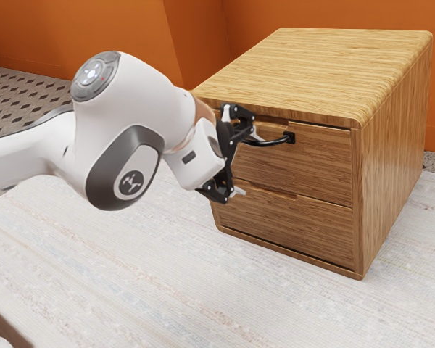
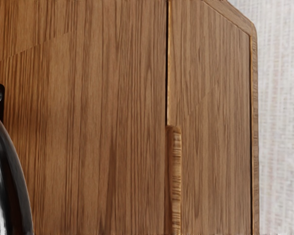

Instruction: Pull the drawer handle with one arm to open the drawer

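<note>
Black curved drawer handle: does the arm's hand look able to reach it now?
Probably yes: the open hand is right at the black curved handle of the upper wooden drawer, nothing between them.

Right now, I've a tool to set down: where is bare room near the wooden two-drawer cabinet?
The wooden two-drawer cabinet's top is bare, as is the pale woven surface before its drawers. Crowded: the upper drawer front, where the black gripper is at the black curved handle.
</note>
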Robot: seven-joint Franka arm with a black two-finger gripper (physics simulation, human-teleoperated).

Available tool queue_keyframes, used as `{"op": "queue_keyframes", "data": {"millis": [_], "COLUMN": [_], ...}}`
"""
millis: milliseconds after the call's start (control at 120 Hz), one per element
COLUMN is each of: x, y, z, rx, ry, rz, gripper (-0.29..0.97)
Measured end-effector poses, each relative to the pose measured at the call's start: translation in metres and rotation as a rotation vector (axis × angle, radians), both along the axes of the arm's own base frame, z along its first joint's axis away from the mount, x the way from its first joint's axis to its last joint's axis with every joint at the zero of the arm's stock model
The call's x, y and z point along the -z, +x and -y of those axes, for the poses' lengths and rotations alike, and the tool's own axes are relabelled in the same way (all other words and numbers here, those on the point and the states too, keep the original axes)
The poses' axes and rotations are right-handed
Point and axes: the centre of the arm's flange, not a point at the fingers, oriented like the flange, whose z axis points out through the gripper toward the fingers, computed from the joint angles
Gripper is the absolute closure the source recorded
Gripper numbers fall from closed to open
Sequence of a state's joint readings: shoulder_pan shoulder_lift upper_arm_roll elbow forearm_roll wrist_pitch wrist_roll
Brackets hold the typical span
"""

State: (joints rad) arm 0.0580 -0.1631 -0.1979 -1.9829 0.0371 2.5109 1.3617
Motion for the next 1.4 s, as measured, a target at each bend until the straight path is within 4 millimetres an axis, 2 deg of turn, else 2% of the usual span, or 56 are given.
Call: {"op": "queue_keyframes", "data": {"millis": [192, 308, 450, 525, 625, 792, 883, 1050, 1150, 1200, 1267, 1400], "x": [0.006, 0.001, -0.001, -0.002, 0.003, 0.001, 0.005, 0.003, 0.000, 0.000, -0.004, -0.008], "y": [-0.011, -0.033, -0.060, -0.074, -0.085, -0.105, -0.114, -0.136, -0.142, -0.144, -0.148, -0.157], "z": [0.001, -0.001, -0.004, -0.005, -0.006, -0.006, -0.008, -0.006, -0.004, -0.004, -0.002, -0.003], "rx": [0.011, 0.011, 0.004, 0.000, -0.003, -0.005, -0.007, 0.004, 0.008, 0.003, -0.012, -0.061], "ry": [0.019, 0.036, 0.049, 0.056, 0.061, 0.079, 0.092, 0.148, 0.168, 0.164, 0.143, 0.056], "rz": [-0.014, -0.005, 0.002, 0.008, 0.004, 0.018, 0.016, 0.043, 0.056, 0.060, 0.068, 0.064], "gripper": [0.00, 0.06, 0.03, 0.06, 0.00, 0.08, 0.01, 0.18, 0.30, 0.28, 0.37, 0.22]}}
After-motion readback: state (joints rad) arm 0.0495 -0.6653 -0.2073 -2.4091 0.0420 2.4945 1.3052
